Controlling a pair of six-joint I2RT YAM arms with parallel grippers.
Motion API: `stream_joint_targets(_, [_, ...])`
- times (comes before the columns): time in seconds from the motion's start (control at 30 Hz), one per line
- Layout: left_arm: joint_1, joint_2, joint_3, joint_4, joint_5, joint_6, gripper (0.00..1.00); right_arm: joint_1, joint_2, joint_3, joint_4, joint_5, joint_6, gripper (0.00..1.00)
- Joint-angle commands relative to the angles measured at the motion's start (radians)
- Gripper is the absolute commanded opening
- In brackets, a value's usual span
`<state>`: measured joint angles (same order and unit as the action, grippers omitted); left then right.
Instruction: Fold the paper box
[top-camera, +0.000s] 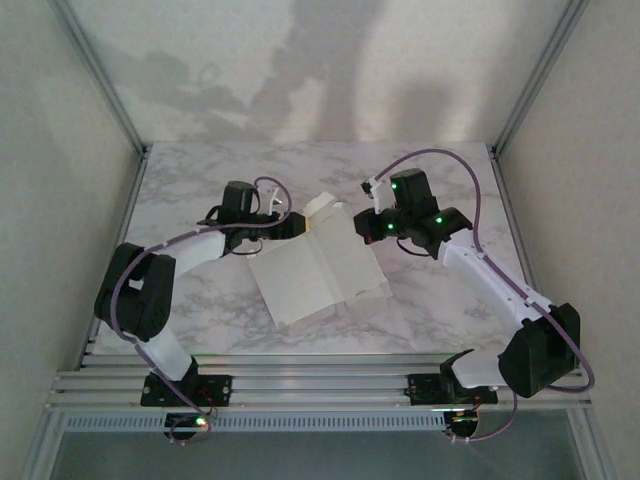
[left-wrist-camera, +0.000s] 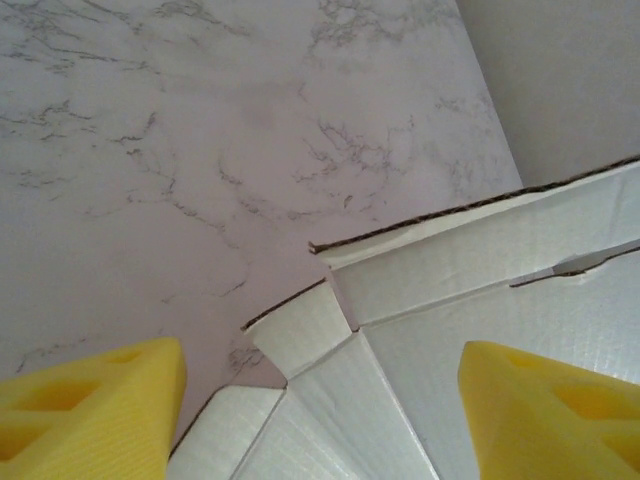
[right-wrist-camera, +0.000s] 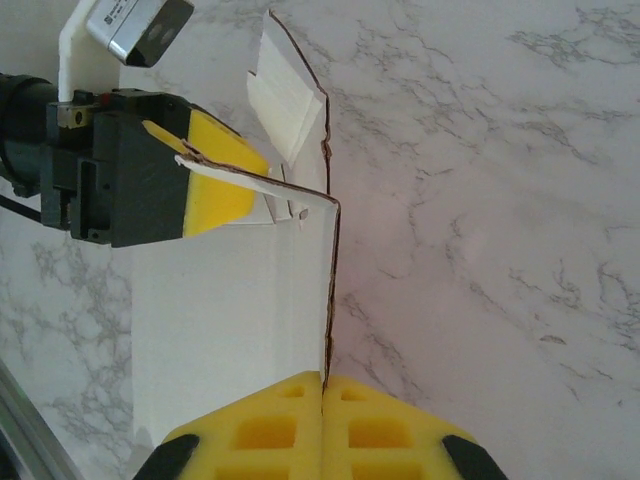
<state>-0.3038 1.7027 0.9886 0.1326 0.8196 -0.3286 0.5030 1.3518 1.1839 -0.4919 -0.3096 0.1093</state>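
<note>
Wall of paper box (top-camera: 318, 275) pinched between right fingers (right-wrist-camera: 265, 430); left fingers (left-wrist-camera: 90, 410) spread around flap (left-wrist-camera: 300, 335). I'd close squarely at crease.

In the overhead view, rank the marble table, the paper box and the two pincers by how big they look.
Largest: marble table.
Then paper box.
Smallest: left pincer and right pincer, which look alike, so unranked.

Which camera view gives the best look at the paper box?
Top external: the whole paper box sits between both arms. Left wrist shows its corner flaps up close; right wrist shows one panel edge pinched by the right gripper.
</note>
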Motion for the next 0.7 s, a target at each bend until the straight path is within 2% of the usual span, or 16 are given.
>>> stream_joint_targets(0.0, [0.0, 0.018, 0.037, -0.031, 0.053, 0.034, 0.7, 0.009, -0.009, 0.031, -0.011, 0.018, -0.017, 0.0])
stream_joint_targets(0.1, [-0.007, 0.028, 0.059, -0.075, 0.059, 0.058, 0.64, 0.009, -0.005, 0.025, -0.001, 0.021, -0.014, 0.0])
stream_joint_targets(0.3, [-0.019, 0.047, 0.089, -0.136, 0.049, 0.09, 0.62, 0.009, -0.001, 0.023, 0.01, 0.021, -0.011, 0.0])
stream_joint_targets(0.67, [-0.023, 0.06, 0.13, -0.131, -0.012, 0.117, 0.69, 0.01, 0.001, 0.02, 0.009, 0.016, -0.02, 0.0])
